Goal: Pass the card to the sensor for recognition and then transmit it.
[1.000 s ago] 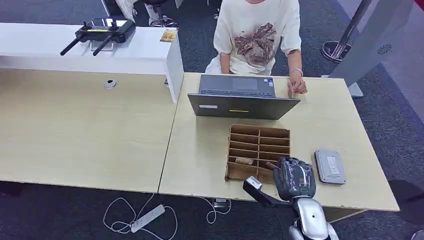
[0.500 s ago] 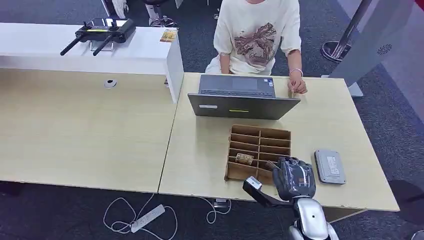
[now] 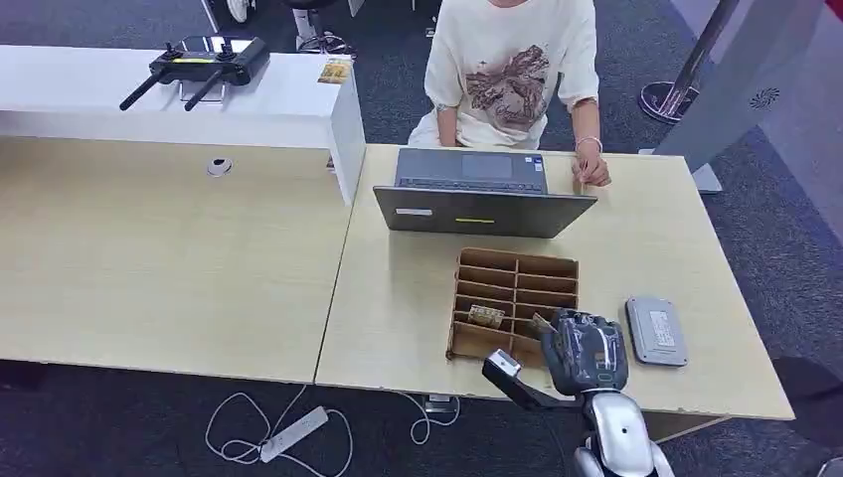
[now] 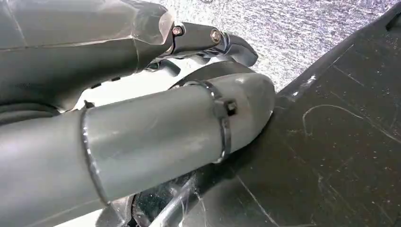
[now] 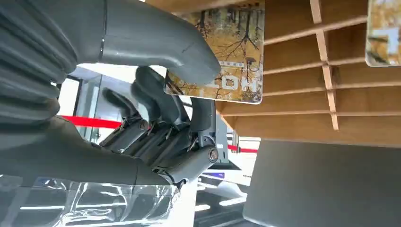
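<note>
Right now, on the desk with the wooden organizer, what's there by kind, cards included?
Cards: 2, one pinched by the right hand, one in the organizer.
Wooden organizer: 1
Laptop: 1
Grey sensor: 1
Total: 5

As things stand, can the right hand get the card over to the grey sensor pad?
Probably yes. The right hand pinches the card just above the wooden organizer, and the sensor lies flat on the table right beside it, with nothing between them.
</note>
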